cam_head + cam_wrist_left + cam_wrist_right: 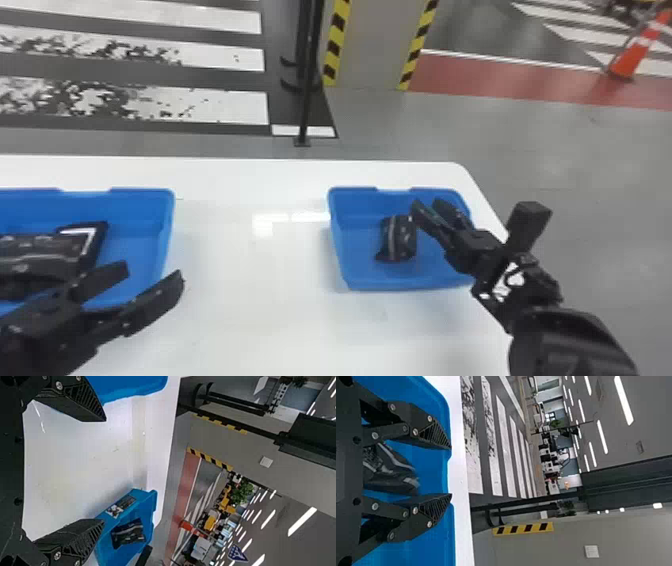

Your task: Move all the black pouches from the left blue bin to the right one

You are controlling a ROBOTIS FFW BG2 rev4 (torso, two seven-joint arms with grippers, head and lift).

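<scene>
My right gripper (pixel 425 210) is open above the right blue bin (pixel 410 280), just right of a black pouch (pixel 398 239) lying in it. In the right wrist view, that pouch (pixel 389 471) shows behind the spread fingers of the right gripper (pixel 451 471). The left gripper (pixel 155 272) stands open at the near right corner of the left blue bin (pixel 167 220), where black pouches (pixel 40 255) lie toward the left. In the left wrist view, nothing is between the fingers of the left gripper (pixel 105 471); the right bin (pixel 148 506) is farther off.
Both bins stand on a white table (pixel 255 300), with a wide stretch of tabletop between them. Beyond its far edge are a black post (pixel 306 75), a striped pillar (pixel 372 45) and an orange cone (pixel 635 55) on the floor.
</scene>
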